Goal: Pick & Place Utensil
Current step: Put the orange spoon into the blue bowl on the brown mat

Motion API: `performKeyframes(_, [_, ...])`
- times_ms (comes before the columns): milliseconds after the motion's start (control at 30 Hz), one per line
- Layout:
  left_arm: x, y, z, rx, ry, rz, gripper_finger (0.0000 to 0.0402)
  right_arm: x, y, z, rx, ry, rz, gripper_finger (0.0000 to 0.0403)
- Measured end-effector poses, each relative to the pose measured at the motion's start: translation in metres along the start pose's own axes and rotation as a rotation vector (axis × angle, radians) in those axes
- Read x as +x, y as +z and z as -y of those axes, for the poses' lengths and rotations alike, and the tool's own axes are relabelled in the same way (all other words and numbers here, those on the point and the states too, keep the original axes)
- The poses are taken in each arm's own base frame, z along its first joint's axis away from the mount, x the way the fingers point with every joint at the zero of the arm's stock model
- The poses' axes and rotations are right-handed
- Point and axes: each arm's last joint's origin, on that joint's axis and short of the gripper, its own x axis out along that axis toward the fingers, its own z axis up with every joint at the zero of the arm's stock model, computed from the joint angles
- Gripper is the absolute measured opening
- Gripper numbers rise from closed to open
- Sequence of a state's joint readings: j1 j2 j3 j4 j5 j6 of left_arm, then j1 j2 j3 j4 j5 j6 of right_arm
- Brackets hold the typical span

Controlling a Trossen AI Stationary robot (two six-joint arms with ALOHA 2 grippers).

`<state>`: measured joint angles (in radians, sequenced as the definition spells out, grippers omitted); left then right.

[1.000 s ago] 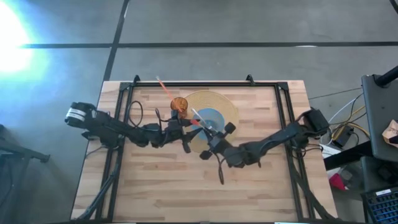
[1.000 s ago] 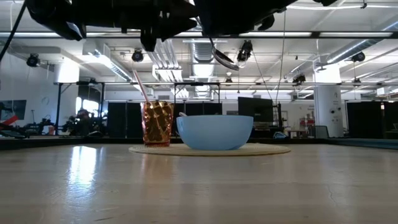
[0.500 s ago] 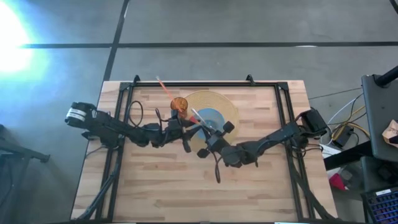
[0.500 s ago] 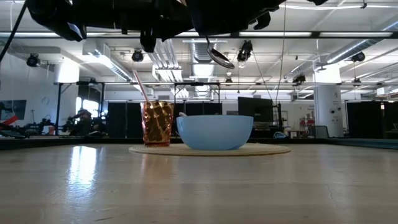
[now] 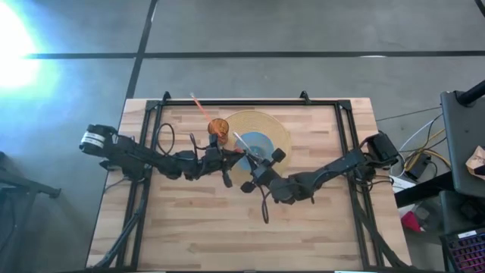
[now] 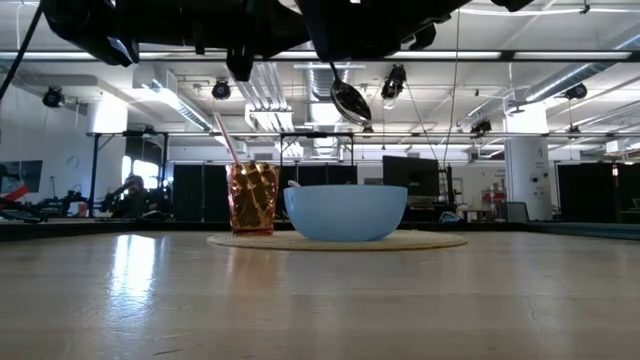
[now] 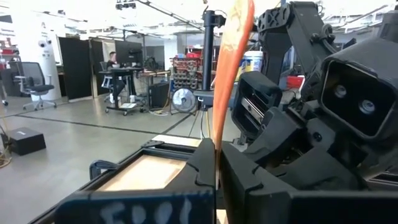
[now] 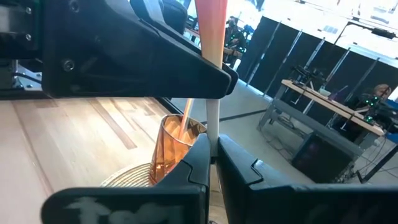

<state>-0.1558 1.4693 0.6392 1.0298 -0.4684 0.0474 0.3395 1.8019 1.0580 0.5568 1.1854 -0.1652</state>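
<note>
A: High view first, working from our left. Our left gripper [image 5: 224, 155] sits over the middle of the wooden table [image 5: 182, 220], just beside the amber tumbler [image 5: 218, 127] with its pink straw [image 5: 198, 103], and its fingers are pinched on the orange end of the spoon [image 5: 244, 145].

B: Our left wrist view agrees: the orange handle stands upright out of the clamped fingers [image 7: 202, 163]. Further right, our right gripper [image 5: 256, 164] meets it, closed on the same spoon; its wrist view shows the pale shaft caught between the pads.

A: So both of us hold it, in the air above the blue bowl [image 5: 254, 144] on the round woven mat [image 5: 269, 125]. In the low view the spoon's metal head hangs clear above the bowl.

B: We judge this to be a handover in mid-air. Next, one gripper should let go while the other keeps firm, and then carries the spoon down to its place.

A: Which place, the bowl or the tumbler? We cannot tell.

B: Nor which gripper gives way. From above, the arms cover part of the bowl, and where each pair of fingers sits along the handle is hard to make out.
</note>
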Motion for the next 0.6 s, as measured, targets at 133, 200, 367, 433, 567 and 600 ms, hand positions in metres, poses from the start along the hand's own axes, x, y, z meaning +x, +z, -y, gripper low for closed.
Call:
performKeyframes(133, [0.0, 0.0, 0.0, 0.01, -0.004, 0.001, 0.0003, 0.0, 0.0, 0.0, -0.006, 0.0, 0.0, 0.0016])
performKeyframes(200, [0.0, 0.0, 0.0, 0.018, -0.005, 0.0, 0.0003, 0.0, 0.0, 0.0, -0.018, 0.0, 0.0, 0.0026])
performKeyframes(367, [0.0, 0.0, 0.0, 0.031, -0.002, -0.001, 0.0002, 0.0, 0.001, 0.0, -0.016, -0.004, 0.0, 0.0071])
performKeyframes(433, [0.0, 0.0, 0.0, 0.04, -0.002, -0.001, 0.0001, -0.002, 0.002, 0.001, -0.014, 0.0, 0.003, 0.0089])
performKeyframes(567, [0.0, -0.001, 0.0, 0.071, -0.002, -0.007, 0.0001, -0.01, 0.006, 0.0, -0.013, 0.019, 0.013, 0.0117])
performKeyframes(600, [0.0, -0.001, 0.0, 0.073, -0.003, -0.008, 0.0001, -0.012, 0.008, 0.001, -0.018, 0.024, 0.017, 0.0122])
